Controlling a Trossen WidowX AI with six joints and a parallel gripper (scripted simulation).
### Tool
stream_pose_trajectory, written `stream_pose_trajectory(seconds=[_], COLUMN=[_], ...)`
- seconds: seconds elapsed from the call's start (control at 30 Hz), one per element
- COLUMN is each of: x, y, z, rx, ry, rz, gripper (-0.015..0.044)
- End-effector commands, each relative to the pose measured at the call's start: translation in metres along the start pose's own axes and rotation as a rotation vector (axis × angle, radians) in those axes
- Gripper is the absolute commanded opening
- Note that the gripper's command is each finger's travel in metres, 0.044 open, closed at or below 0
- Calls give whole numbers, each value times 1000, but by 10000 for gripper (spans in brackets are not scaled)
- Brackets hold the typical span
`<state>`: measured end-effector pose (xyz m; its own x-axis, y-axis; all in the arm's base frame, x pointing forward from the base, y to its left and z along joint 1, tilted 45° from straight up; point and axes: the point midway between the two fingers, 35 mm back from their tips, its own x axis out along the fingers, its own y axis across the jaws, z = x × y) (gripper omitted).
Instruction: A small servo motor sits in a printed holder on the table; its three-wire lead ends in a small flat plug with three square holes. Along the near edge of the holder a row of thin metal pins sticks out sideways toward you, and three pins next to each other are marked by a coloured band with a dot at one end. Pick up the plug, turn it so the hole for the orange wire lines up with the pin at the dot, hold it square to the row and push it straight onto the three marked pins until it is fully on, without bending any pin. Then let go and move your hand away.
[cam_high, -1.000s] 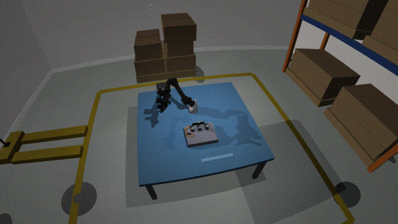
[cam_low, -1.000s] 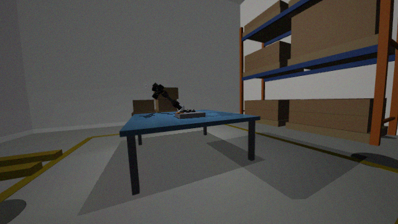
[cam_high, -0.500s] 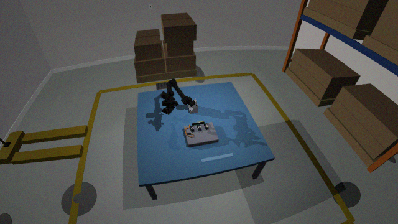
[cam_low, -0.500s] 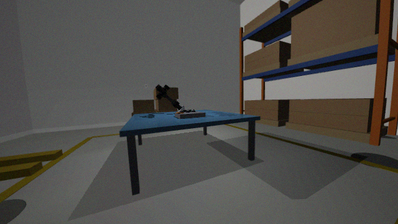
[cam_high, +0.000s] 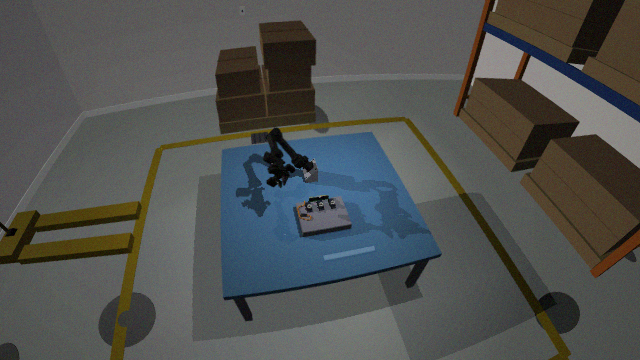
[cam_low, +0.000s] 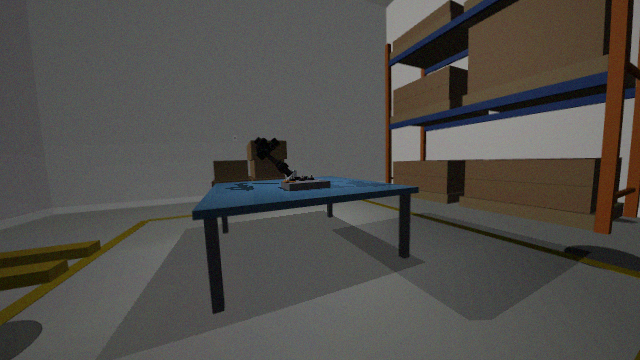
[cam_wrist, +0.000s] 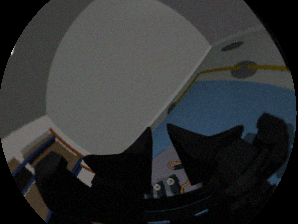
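The grey holder block (cam_high: 327, 222) (cam_low: 306, 185) (cam_wrist: 161, 163) sits on the blue table. It carries three small dark servos with pale round tops, with a dark green strip (cam_high: 319, 198) behind them. An orange lead (cam_high: 300, 204) (cam_wrist: 184, 187) curls at the block's left end in the top view. The small dark plug (cam_high: 304, 215) (cam_wrist: 178, 166) seems to lie there by the loop of the lead. The pins and coloured band are too small to make out. My gripper (cam_high: 278, 183) (cam_wrist: 158, 127) is partly open and empty, raised above the table, behind and left of the block.
The arm's pale base plate (cam_high: 311, 172) stands behind the block. A pale strip (cam_high: 349, 253) lies on the table (cam_high: 260, 265) in front of it. Stacked boxes (cam_high: 287, 50) stand beyond the table, and a rack with boxes is at the right.
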<state>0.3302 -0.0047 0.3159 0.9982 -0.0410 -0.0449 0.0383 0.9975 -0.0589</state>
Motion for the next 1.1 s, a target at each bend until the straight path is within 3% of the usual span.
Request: stream_pose_trajectory(seconds=[0.0,1.07], x=[12,74], y=[-1,-8], z=[-10,-107], rx=[-56,-644], ry=[81,810], rz=[-20,-26], gripper=[115,115])
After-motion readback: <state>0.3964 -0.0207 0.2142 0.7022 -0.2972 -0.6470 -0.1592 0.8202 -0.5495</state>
